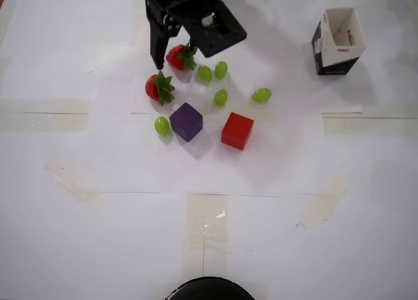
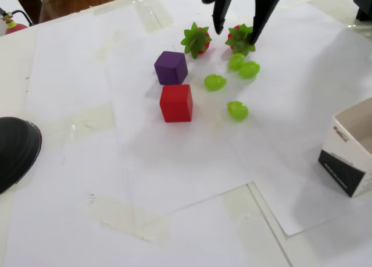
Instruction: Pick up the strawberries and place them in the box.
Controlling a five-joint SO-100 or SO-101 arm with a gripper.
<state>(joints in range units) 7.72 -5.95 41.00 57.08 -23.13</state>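
The table [image 1: 366,202] is covered with white paper sheets [image 1: 78,156] taped together, and everything sits on them. The black arm [image 1: 202,19] reaches in from the top edge of the overhead view, with its gripper [image 1: 171,57] lowered over the cluster of toys; the jaws stand apart, one finger on each side of a strawberry [image 2: 239,36], and in the fixed view the gripper [image 2: 235,34] straddles that fruit without visibly squeezing it, so it holds nothing that can be made out. The box [image 1: 337,40] stands upright, well apart from the toys, at the upper right in the overhead view, its open top showing a white inside; in the fixed view the box [image 2: 349,156] is cut off by the right edge. A purple cube [image 1: 187,121] and a red cube [image 1: 236,131] lie side by side below the fruit in the overhead view. The second strawberry [image 1: 157,87] lies just beside the gripper, near the purple cube, leafy top pointing sideways. Five green grapes are scattered around: two [image 1: 212,72] close together next to the straddled strawberry [image 1: 177,56], one [image 1: 221,97] below them, one [image 1: 261,95] farther right, and one [image 1: 162,125] just left of the purple cube.
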